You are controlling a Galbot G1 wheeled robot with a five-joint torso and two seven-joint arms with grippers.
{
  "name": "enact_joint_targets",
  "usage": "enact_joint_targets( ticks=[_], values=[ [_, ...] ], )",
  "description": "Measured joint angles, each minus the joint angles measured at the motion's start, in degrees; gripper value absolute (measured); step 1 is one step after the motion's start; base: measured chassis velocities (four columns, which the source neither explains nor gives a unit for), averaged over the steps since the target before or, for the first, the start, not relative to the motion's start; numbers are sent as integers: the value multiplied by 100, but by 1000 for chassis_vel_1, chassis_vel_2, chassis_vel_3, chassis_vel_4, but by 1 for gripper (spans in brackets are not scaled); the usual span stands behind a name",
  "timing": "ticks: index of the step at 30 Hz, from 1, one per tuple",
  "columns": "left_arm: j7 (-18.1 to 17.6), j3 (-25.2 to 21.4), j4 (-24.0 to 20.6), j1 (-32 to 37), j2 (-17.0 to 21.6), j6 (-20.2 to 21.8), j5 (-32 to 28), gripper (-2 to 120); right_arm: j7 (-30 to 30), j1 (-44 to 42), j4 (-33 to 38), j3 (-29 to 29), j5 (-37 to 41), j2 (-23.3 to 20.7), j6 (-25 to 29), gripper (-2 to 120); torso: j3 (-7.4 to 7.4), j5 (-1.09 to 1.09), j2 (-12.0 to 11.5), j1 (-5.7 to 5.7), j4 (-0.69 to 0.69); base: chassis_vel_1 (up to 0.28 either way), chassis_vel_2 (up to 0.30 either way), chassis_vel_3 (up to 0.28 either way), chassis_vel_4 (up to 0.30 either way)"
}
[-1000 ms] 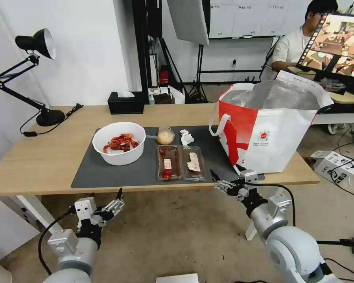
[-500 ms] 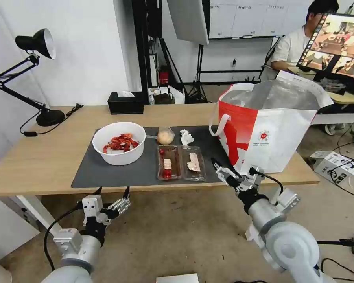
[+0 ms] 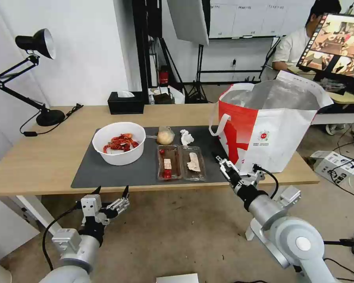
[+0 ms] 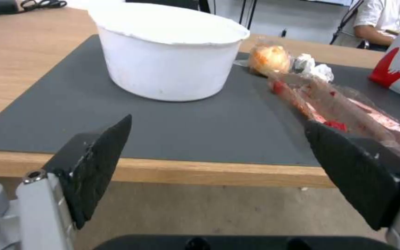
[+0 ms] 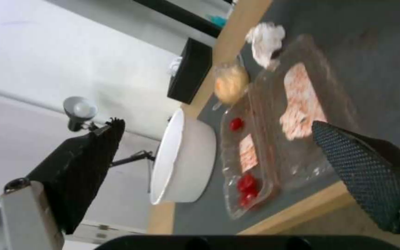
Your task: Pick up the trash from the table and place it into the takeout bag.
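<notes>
Right gripper [image 3: 220, 159]: risen to mat edge, rolled, jaws apart (empty) | Clear tray [image 3: 181, 162]: nearest, untouched | Left gripper [image 3: 111, 193]: spread, off table's near edge.

My left gripper [image 3: 111, 194] low, fingers spread wide, forearm angled up, my right gripper [image 3: 220, 160] raised higher, fingers apart, arm stretched forward, wrist rolled onto its side

A lab or studio: whiteboard [image 3: 240, 17], light stands [image 3: 200, 70], monitor [image 3: 334, 39], cables on the floor [image 3: 350, 157]
</notes>
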Motion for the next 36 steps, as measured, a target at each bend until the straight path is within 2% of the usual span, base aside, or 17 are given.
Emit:
enact_joint_targets(
  ticks=[1,6,17,25,36],
  values=[
    [22,-6,1,9,1,-31,0,100,176,29,0,-13,279,33,46,100,0,0,0,0,0,0,0,0,0],
    [102,-49,27,56,0,-129,10,100,569,111,-3,-236,703,197,301,100,0,0,0,0,0,0,0,0,0],
    [106,-86,55,93,1,-141,16,100,763,194,-330,-840,399,545,757,100,0,-1,0,0,0,0,0,0,0],
    [105,-116,89,108,-2,-146,18,100,871,366,-563,-999,258,743,989,100,0,0,0,0,0,0,0,0,0],
    [97,-131,129,130,-19,-151,17,100,1045,508,-781,-1075,169,961,1043,100,0,0,0,0,0,0,0,0,0]
  ],
)
